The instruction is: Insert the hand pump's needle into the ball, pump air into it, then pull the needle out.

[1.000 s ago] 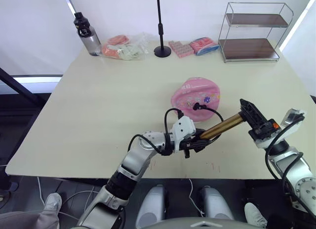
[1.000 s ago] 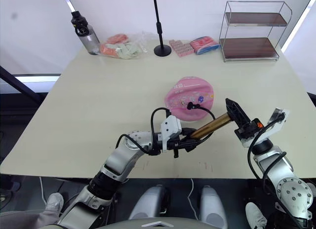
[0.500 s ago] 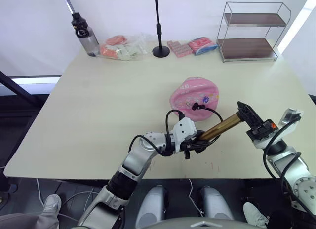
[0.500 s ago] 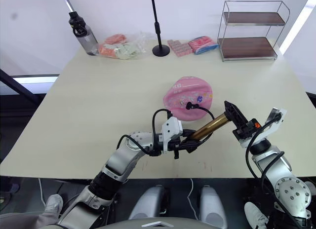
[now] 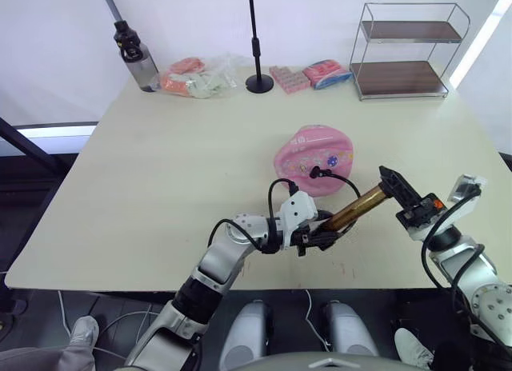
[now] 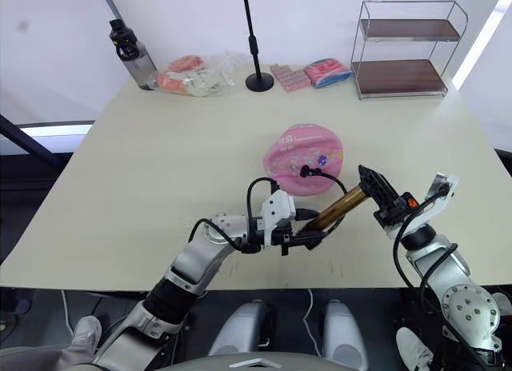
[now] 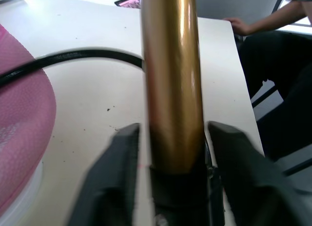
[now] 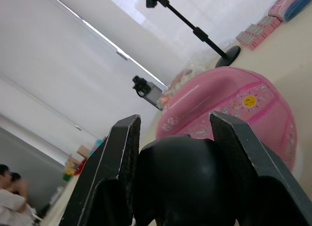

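Left claw point(image 5: 320, 237) opens around hand pump point(image 5: 358, 207) foot, right claw point(image 5: 400, 197) clamps its handle; skewed strokes could yank needle from ball point(image 5: 316, 159).

Needle at hose point(image 5: 340, 179) end too small to tell; hand pump point(image 5: 358, 207) foot hidden inside left tool point(image 5: 324, 237).

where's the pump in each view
Left eye view: the pump slants up to the right, below the ball, between the left gripper and right gripper.
Right eye view: same slant, just below the ball.
Left wrist view: its bronze barrel runs up the middle between the fingers.
Right wrist view: its black handle sits between the fingers.
Shared landmark: the pink ball.
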Motion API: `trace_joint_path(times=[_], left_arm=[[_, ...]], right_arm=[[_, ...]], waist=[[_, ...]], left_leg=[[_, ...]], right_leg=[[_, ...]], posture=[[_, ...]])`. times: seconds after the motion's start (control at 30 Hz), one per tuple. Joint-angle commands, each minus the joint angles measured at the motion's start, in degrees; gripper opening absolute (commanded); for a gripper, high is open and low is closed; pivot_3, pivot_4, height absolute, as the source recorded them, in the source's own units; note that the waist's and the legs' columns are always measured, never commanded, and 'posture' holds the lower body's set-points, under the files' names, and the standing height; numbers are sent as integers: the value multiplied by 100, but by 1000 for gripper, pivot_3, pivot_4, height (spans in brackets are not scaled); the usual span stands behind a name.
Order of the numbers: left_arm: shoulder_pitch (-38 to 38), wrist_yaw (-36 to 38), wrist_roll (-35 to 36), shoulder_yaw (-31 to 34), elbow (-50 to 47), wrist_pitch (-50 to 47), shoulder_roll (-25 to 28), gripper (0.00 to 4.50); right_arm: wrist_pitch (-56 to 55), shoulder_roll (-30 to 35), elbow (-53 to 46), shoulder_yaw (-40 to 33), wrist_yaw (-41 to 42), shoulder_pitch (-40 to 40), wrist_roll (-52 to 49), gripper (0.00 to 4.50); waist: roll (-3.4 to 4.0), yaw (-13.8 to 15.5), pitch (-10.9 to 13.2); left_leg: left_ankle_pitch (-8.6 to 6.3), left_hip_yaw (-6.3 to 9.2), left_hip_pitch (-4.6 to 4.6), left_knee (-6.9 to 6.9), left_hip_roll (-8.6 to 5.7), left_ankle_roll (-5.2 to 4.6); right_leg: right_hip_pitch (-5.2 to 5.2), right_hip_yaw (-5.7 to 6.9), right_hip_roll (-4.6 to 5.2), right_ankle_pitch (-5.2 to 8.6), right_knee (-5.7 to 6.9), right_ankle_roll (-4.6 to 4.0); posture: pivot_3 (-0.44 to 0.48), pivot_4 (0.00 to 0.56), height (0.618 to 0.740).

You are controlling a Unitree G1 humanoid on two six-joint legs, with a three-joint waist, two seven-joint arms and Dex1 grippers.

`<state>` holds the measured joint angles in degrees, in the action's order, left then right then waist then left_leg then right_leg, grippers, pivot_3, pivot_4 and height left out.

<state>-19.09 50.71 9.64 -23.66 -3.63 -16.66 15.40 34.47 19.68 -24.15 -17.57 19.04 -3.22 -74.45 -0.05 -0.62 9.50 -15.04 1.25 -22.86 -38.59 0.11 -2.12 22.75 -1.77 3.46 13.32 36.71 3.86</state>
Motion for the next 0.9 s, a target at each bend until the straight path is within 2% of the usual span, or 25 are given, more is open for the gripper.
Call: trace_joint_path(times=[0.03, 0.17, 0.27, 0.37, 0.5, 0.63, 0.9], left_arm=[[-8, 125, 156, 121, -78, 85, 37, 4463], [11, 341, 236, 161, -117, 120, 156, 4463], [37, 587, 359, 193, -189, 138, 314, 4463], [45, 803, 455, 223, -201, 166, 437, 4463], [42, 1020, 526, 186, -175, 168, 545, 4463], [-11, 1273, 538, 174, -79, 241, 637, 4463], [-301, 1706, 392, -33, 157, 295, 720, 4463]], right_arm=[[-25, 131, -212, -45, 212, 124, 18, 1749], [-46, 299, -274, -47, 362, 230, 160, 1749], [-100, 635, -364, 19, 766, 304, 560, 1749], [-312, 1089, -495, 155, 1510, 299, 1177, 1749], [-709, 1368, -528, 267, 2307, 251, 1799, 1749], [-1603, 1744, -386, 554, 3419, 230, 2873, 1749], [-2186, 1760, 363, 743, 4415, 312, 3349, 1749]], waist=[[0, 0, 0], [0, -2, 0], [0, -2, 0], [-1, -1, 1], [-3, 0, 2], [-5, 0, 4], [-12, 3, 8]], left_leg=[[0, 0, 0, 1, 0, 0], [0, -1, -2, 3, 0, 0], [0, -2, -2, 3, 0, 0], [0, -3, -2, 6, 0, 0], [0, -1, -2, 8, 0, 0], [0, -4, -2, 7, 0, 0], [0, -3, -2, 7, 0, 0]], right_leg=[[2, 0, 0, 0, 0, 1], [5, -1, -1, 0, 0, 0], [6, -2, -1, 0, 0, 0], [7, -1, -1, 0, -1, 0], [7, 0, -1, -1, -2, 4], [7, 0, -1, 0, -3, 5], [7, 0, -3, -6, -3, 13]], posture=[[0, 150, 740], [0, 150, 740], [0, 150, 740], [0, 150, 740], [0, 150, 740], [0, 150, 740], [0, 150, 740]])
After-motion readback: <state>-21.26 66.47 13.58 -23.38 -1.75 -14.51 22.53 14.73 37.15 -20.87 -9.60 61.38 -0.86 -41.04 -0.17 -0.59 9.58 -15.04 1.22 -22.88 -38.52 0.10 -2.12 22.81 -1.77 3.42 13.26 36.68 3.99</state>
